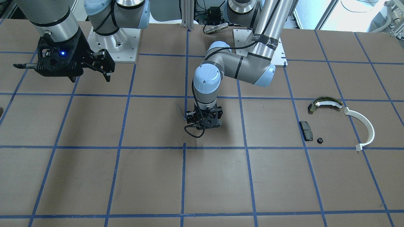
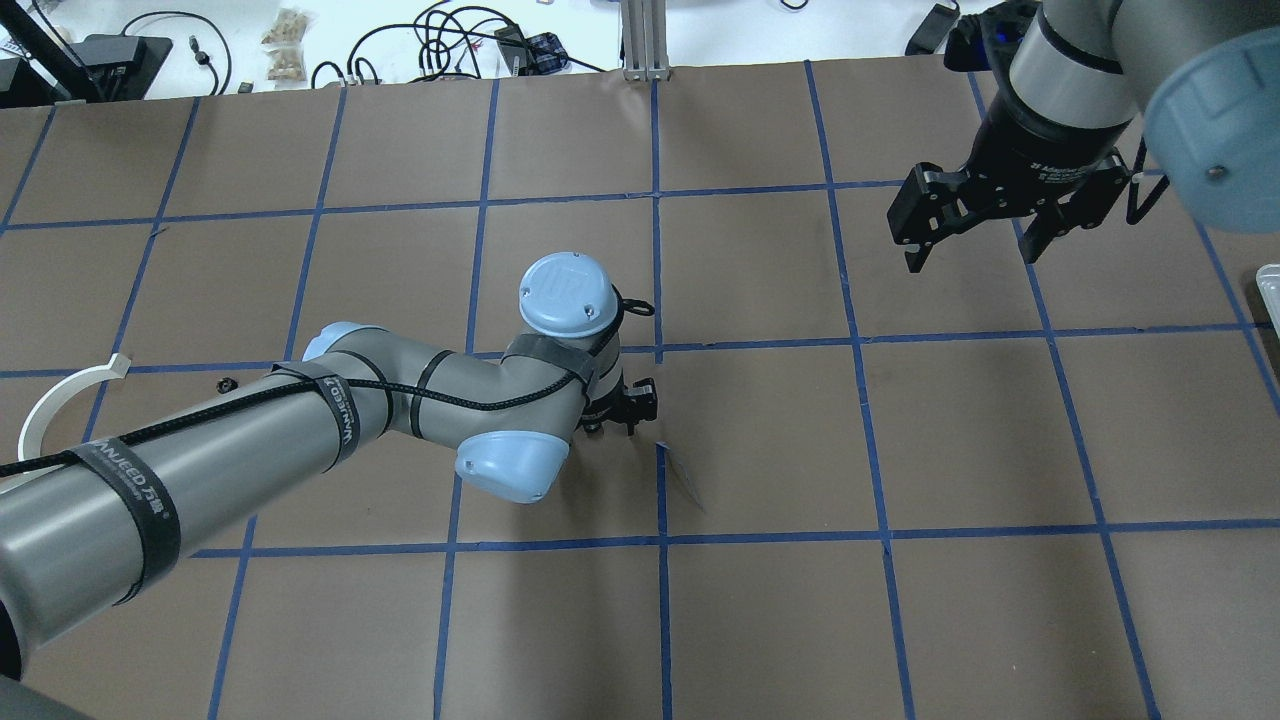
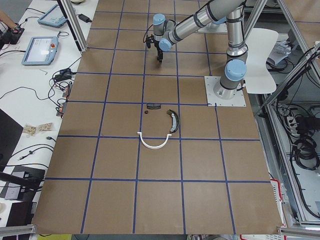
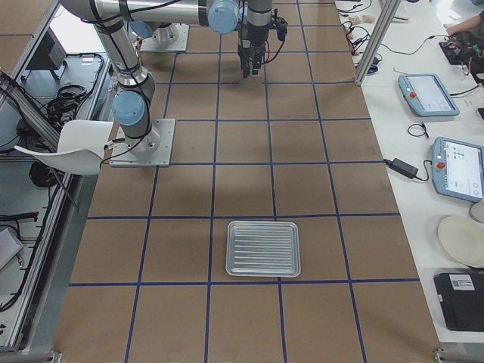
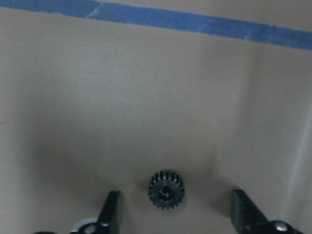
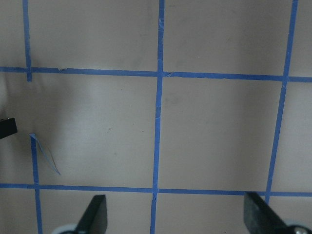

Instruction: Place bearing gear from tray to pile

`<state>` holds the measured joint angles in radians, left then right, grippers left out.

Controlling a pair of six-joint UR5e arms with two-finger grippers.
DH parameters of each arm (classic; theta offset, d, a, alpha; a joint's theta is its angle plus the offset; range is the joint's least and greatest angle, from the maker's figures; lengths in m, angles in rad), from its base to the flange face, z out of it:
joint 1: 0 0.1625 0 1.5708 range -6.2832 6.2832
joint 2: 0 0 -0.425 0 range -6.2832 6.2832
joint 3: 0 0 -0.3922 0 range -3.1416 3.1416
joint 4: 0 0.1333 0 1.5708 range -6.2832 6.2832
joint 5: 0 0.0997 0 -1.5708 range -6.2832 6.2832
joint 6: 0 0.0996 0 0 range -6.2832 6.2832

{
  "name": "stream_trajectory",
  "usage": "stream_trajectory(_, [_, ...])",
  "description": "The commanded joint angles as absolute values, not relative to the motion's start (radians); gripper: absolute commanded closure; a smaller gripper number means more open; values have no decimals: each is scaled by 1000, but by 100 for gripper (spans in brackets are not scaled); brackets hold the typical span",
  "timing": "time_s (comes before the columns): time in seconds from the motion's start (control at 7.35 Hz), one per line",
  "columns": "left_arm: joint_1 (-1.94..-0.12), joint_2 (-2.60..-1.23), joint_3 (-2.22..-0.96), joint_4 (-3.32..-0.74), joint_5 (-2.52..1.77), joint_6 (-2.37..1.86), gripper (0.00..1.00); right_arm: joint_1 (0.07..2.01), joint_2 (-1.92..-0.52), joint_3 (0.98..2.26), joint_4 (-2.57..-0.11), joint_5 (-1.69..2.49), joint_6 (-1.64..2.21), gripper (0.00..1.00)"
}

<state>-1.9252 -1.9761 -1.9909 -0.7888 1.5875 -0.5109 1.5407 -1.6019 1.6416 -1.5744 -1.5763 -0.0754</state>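
A small black toothed bearing gear (image 5: 165,189) lies flat on the brown paper, between the fingers (image 5: 111,210) of my left gripper (image 5: 175,202). That gripper is open and its fingers stand clear of the gear on both sides. It hangs low over the middle of the table (image 2: 622,410). The pile lies well off to my left: a white C-shaped arc (image 1: 363,129), an olive-and-white curved shoe (image 1: 325,103), a black pad (image 1: 306,130) and a small black round part (image 1: 320,140). The metal tray (image 4: 263,248) lies far to my right, with nothing in it. My right gripper (image 2: 970,255) is open and empty, held high.
The table is brown paper with a blue tape grid. A loose curl of tape (image 2: 685,480) sticks up beside my left gripper. Cables, tablets and other gear line the table's far side (image 4: 446,136). The tray's edge shows at the overhead view's right border (image 2: 1268,275).
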Motion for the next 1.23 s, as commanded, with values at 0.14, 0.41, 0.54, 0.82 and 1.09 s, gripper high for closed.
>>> stream_trajectory(0.14, [-1905, -1976, -1980, -788, 1588, -511, 100, 1542, -1601, 1643, -1574, -1572, -77, 0])
stream_trajectory(0.41, [-1855, -1947, -1974, -790, 1586, -493, 100, 1540, -1600, 1643, -1572, -1577, -75, 0])
stream_trajectory(0.54, [-1808, -1936, -1958, -804, 1589, -433, 100, 1540, -1600, 1641, -1577, -1575, -77, 0])
stream_trajectory(0.82, [-1626, -1881, -1956, -929, 1591, -153, 100, 1540, -1600, 1643, -1572, -1578, -78, 0])
stream_trajectory(1.09, [-1388, -1838, -1965, -1011, 1647, 218, 100, 1540, -1600, 1643, -1572, -1577, -78, 0])
